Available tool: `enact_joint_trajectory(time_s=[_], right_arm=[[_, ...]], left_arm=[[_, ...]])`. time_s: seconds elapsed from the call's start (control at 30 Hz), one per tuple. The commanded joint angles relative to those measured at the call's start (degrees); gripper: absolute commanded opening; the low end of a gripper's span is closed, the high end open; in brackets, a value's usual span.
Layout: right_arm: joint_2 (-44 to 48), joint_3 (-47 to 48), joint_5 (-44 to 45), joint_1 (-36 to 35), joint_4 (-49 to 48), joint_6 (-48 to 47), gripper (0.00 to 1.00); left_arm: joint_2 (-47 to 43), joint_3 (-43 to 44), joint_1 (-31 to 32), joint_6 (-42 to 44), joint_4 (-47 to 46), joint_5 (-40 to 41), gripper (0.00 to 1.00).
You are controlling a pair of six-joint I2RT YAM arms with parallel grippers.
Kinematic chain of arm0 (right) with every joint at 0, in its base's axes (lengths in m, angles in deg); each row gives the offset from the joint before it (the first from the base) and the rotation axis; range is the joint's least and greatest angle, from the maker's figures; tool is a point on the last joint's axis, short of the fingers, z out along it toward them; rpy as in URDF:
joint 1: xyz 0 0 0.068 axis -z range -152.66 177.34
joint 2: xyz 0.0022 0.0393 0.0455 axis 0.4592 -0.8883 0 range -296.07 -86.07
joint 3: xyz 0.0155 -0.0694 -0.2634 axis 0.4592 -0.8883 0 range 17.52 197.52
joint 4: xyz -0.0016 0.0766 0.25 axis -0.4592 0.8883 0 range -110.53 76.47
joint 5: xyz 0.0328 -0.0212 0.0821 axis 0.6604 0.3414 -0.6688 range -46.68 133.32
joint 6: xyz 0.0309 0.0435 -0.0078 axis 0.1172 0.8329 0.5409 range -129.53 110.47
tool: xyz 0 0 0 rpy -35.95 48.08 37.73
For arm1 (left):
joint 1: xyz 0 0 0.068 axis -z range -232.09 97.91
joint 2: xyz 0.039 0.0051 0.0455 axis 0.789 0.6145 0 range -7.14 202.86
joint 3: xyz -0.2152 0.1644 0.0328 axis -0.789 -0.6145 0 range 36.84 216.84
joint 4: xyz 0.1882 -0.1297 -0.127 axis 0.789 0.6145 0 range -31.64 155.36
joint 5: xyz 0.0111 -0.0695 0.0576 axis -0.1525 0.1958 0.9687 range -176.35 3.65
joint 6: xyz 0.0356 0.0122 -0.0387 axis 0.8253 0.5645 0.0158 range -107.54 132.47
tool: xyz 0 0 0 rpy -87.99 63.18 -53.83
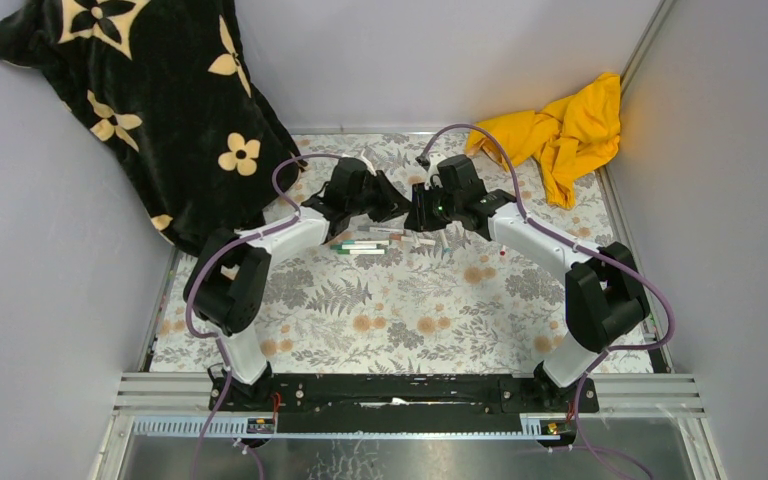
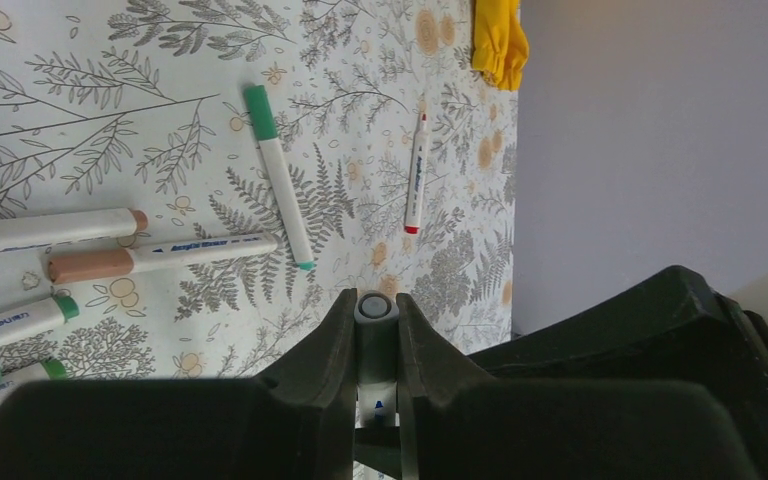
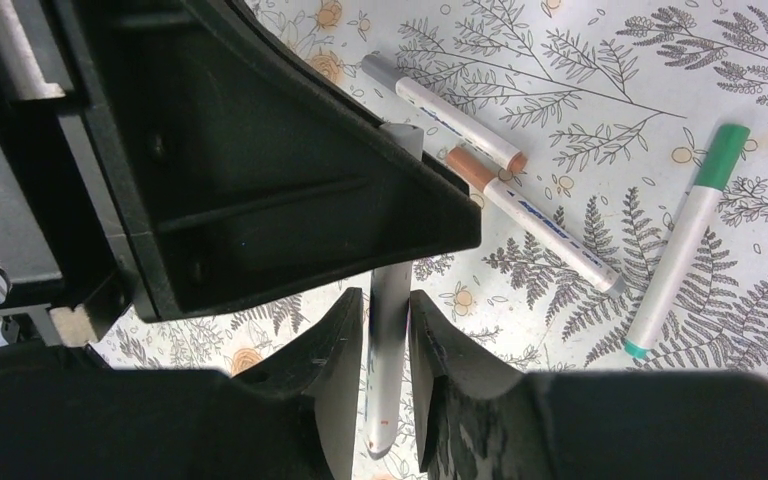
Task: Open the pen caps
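Note:
My left gripper is shut on the grey cap of a white pen, which I see end-on between the fingers. My right gripper is part open around the same pen's white barrel. In the top view the two grippers, left and right, meet tip to tip above the far middle of the table. Other capped pens lie on the cloth: a green-capped one, a brown-capped one and several more at the left edge. The right wrist view shows a grey cap, a brown cap and a green cap.
A thin red-tipped pen lies apart to the right. A row of pens lies just below the grippers. A black flowered blanket hangs at the far left and a yellow cloth lies at the far right. Grey walls enclose the floral table cover.

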Motion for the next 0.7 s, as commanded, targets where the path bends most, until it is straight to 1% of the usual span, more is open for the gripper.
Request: enact_joint_trajectory(time_s=[0.0, 0.17, 0.23, 0.27, 0.33, 0.37, 0.5, 0.57, 0.67], right_arm=[[0.0, 1.7, -1.7, -0.4, -2.7, 1.0, 0.30], [-0.7, 1.7, -1.8, -0.4, -3.6, 1.5, 0.29], [-1.1, 1.9, -1.8, -0.4, -3.9, 1.8, 0.26], [-1.4, 2.1, -1.8, -0.4, -4.0, 1.9, 0.21], [-2.0, 2.3, -1.9, -0.4, -4.1, 2.3, 0.02], [-2.2, 2.3, -1.9, -0.4, -3.9, 2.5, 0.00], [-2.2, 0.7, -1.4, -0.4, -3.9, 4.5, 0.00], [-1.4, -1.3, -1.1, -0.5, -4.6, 5.3, 0.00], [0.2, -5.2, -0.1, -0.5, -5.4, 5.7, 0.00]], left_arm=[[-2.9, -0.6, 0.4, -1.6, -4.4, -2.1, 0.00], [-3.8, -0.8, 0.4, -2.1, -4.8, -2.8, 0.00], [-4.0, -0.9, 0.4, -2.3, -4.8, -2.9, 0.00], [-4.1, -1.0, 0.4, -2.3, -4.8, -2.9, 0.00], [-4.1, -1.0, 0.5, -2.1, -4.8, -2.9, 0.00], [-4.0, -1.1, 0.5, -1.8, -4.4, -2.4, 0.00], [-2.6, 0.7, 0.2, 1.2, -2.0, 1.7, 0.00], [-0.6, 2.2, -0.8, 2.1, -1.0, 1.6, 0.00], [1.4, 0.1, -3.9, -1.8, -6.8, -0.9, 0.00]])
